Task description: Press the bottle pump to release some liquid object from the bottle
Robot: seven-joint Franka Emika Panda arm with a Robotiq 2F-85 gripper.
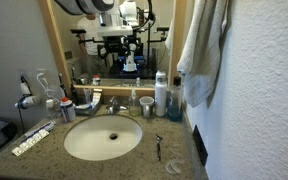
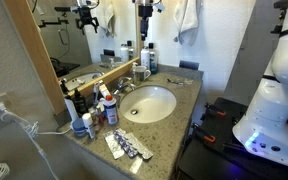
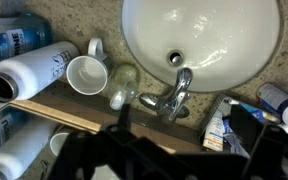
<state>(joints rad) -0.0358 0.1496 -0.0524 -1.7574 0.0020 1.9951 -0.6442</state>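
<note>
The gripper (image 2: pixel 144 12) is hanging high above the counter (image 2: pixel 184 95), well clear of the bottle (image 3: pixel 124 78); its jaws are showing only as dark blur, but they are open. The bottle is standing between the faucet (image 3: pixel 176 90) and the cup (image 3: pixel 86 73), its pump (image 3: pixel 118 98) untouched.

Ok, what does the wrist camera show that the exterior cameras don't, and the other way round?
Only the wrist camera: a straight-down look into the open cup and onto the top of the pump bottle.

Only the exterior cameras: the towel, the razor and the pill packs near the counter's front.

Shared: the sink, the faucet, that cup, the pump bottle and the tall white-and-blue bottle.
</note>
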